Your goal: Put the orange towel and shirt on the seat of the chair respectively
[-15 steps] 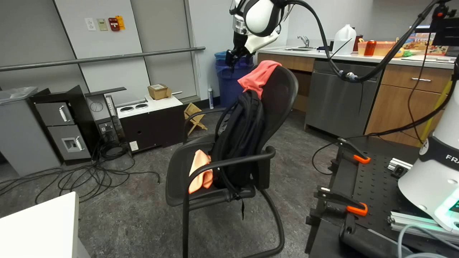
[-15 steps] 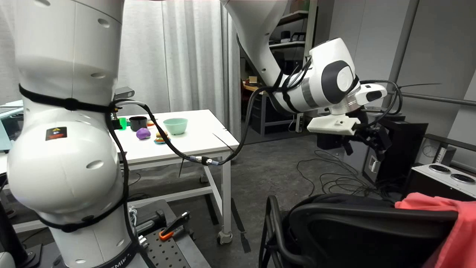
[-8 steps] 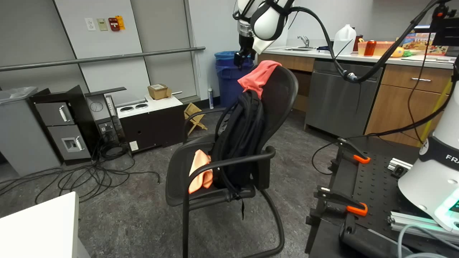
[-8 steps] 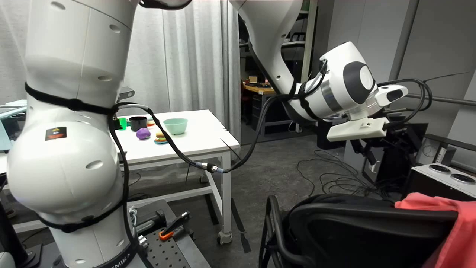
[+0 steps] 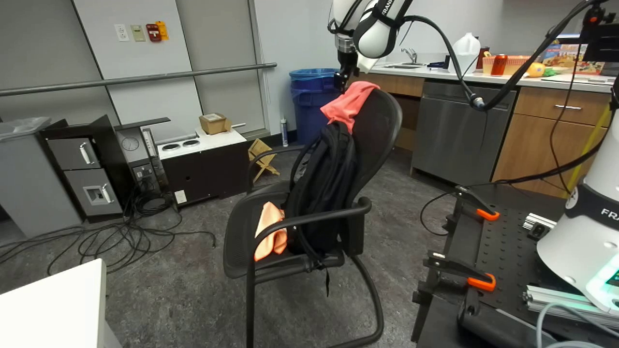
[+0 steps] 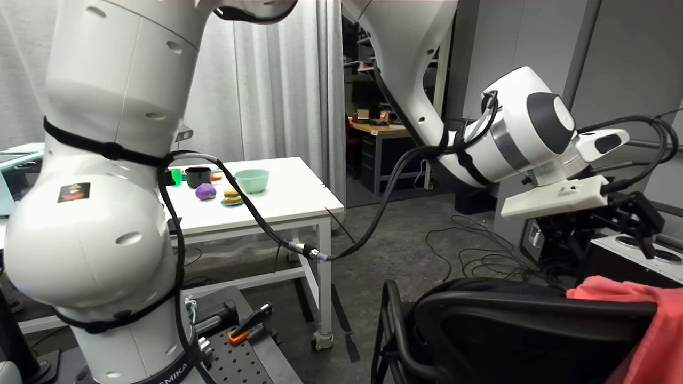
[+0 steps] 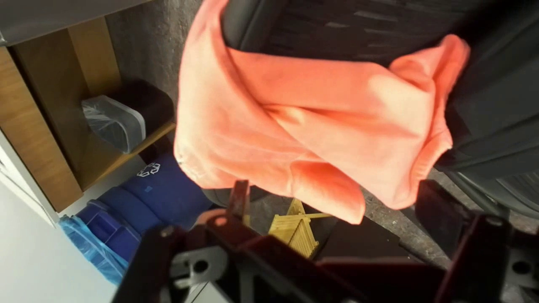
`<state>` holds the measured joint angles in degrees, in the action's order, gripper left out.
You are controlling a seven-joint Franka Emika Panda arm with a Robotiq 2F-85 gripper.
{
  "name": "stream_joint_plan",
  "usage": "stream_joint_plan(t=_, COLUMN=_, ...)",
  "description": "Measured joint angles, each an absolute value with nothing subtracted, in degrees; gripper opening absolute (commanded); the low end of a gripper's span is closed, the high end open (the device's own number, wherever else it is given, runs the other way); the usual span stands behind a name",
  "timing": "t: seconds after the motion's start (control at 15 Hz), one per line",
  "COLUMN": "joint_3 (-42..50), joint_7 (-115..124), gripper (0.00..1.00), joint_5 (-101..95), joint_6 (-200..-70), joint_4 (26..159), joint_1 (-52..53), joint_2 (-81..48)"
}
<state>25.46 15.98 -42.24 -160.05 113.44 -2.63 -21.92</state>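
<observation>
Over the mesh chair back (image 5: 379, 128), smooth coral cloth (image 7: 303, 118), probably the shirt, hangs in folds; armrest (image 5: 319, 216) part-hides crumpled orange towel (image 5: 274, 244) on seat (image 5: 243, 229); gripper (image 7: 337, 195) fingers spread apart.

In an exterior view we hold our arm (image 6: 411, 69) out toward three o'clock, the wrist (image 6: 525, 117) tilted; in the wrist view our gripper (image 7: 337, 193) sits near five o'clock, its fingers (image 7: 440, 214) spread wide.
</observation>
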Motion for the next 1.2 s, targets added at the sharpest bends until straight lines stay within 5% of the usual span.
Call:
stream_joint_plan(t=0.53, joint_3=26.17, joint_7=15.99, gripper=1.00, joint_5=-46.69, joint_6=-159.76, joint_4=113.50, joint_1=-5.44, joint_2=-23.71)
stream_joint_plan(t=0.67, joint_3=26.17, joint_7=16.01, gripper=0.72, joint_5=-47.57, joint_6=-159.79, joint_4=113.68, joint_1=-5.53, joint_2=-24.18)
stream_joint_plan(t=1.2, joint_3=26.02, joint_7=16.00, gripper=0.12, joint_5=-49.11, joint_6=-160.01, joint_4=113.38, joint_1=-5.53, joint_2=-24.55)
